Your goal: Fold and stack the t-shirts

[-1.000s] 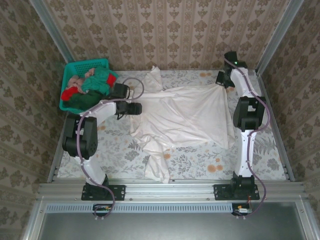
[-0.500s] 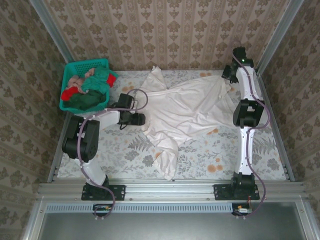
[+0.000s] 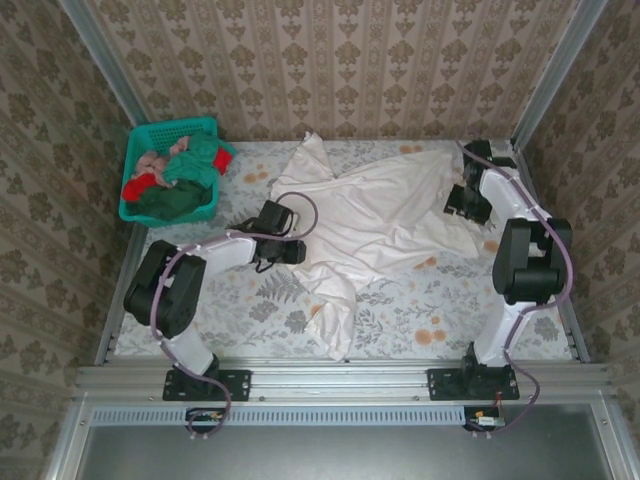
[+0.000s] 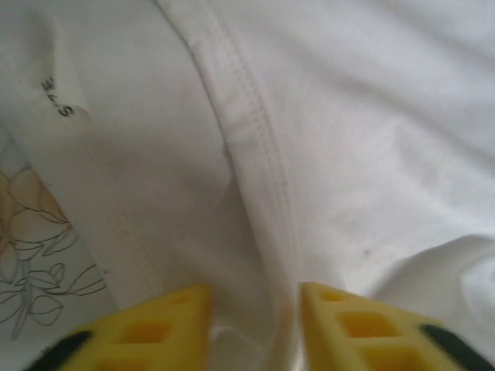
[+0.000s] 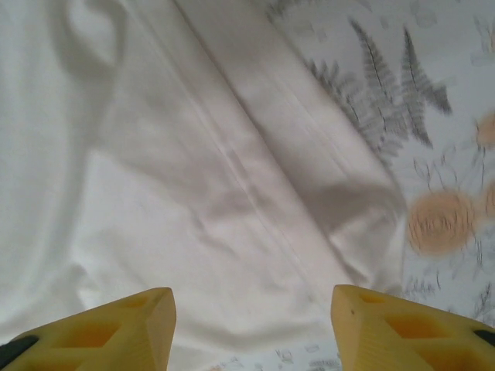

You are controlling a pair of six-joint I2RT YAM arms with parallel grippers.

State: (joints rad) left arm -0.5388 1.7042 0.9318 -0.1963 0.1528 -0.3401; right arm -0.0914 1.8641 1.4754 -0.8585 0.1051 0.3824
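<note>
A large white t-shirt (image 3: 370, 215) lay rumpled across the middle of the flower-printed bench (image 3: 250, 300) as two robot arms reached over it from either side. Seen from overhead, the left gripper (image 3: 295, 253) sat low at the shirt's left edge and the right gripper (image 3: 455, 205) hung over the middle of its right edge. One long fold of the cloth trailed toward the near edge of the bench. That high view also took in a teal basket (image 3: 175, 127) at the far left corner, well apart from the white shirt. It was heaped with more shirts: a dark green one (image 3: 195, 165), a red one (image 3: 137, 188) and a pale pink one (image 3: 153, 160). The left wrist camera supplied detail the overhead picture lacked, with a double-stitched seam (image 4: 255, 131) running down the white cloth and a small printed label (image 4: 58, 97) beside it. There the left gripper's jaws stood narrowly apart with a ridge of the shirt between the yellow fingertips (image 4: 155, 332), though whether they truly pinched it could not be told. The right wrist camera showed the right gripper's jaws spread wide and holding nothing. The shirt's folded hem (image 5: 309, 154) lay below them, with bare bench to its right.
</note>
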